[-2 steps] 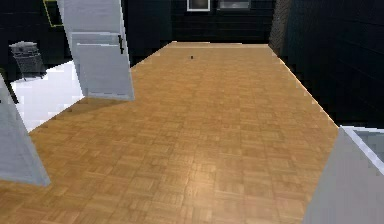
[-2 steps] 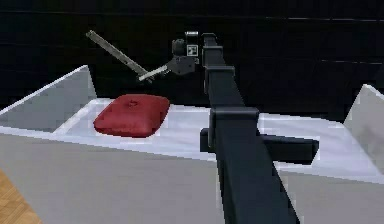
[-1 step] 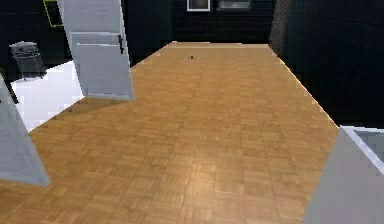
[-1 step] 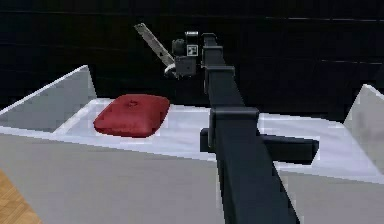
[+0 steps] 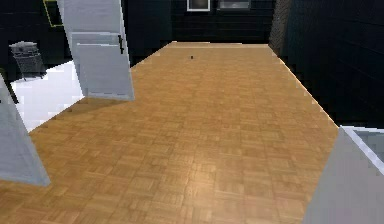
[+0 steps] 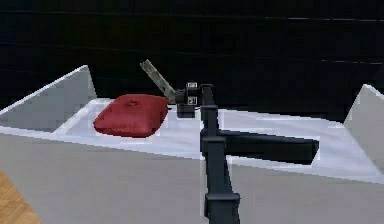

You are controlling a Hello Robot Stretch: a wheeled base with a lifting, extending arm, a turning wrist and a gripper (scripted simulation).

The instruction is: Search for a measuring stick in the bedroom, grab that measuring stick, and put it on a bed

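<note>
1. Fwd view: a parquet floor [image 5: 200, 130] is seen, w/ a white door [image 5: 100, 50] ajar at upper left & dark walls beyond.
2. Fwd view: a small dark speck [image 5: 190, 58] is noted far off on the floor; too small to be named. A white corner [image 5: 360, 170] is cut by the bottom right edge; prob. part of the bed, but that is only a guess.
3. Arm side view: the arm [image 6: 215, 150] is stretched out over a white bed [image 6: 55, 100]. A red pillow [image 6: 130, 115] lies on the mattress, left of the arm.
4. Arm side view: at the far end of the pincer [image 6: 174, 94] a thin grey stick [image 6: 152, 75] is held. It is tilted up & to the left, outlined against the dark wall [image 6: 290, 50] & clear of the mattress. By shape it is taken for the measuring stick. Whether the pincer is wide or narrow can't be told.
5. Stick's place: in the pincer, above the bed, near the pillow's far right corner. Whether pillow & stick touch can't be made out.
6. Done, as judged: search finished, stick grabbed, bed reached w/ the arm over it.
7. Left, as judged: stick to be lowered & let go onto the mattress, then arm pulled back. Approx. last step of the task.
8. Care needed: the bare mattress beside the pillow is prob. the better spot, since a thin stick could slide off a soft, rounded pillow.
</note>
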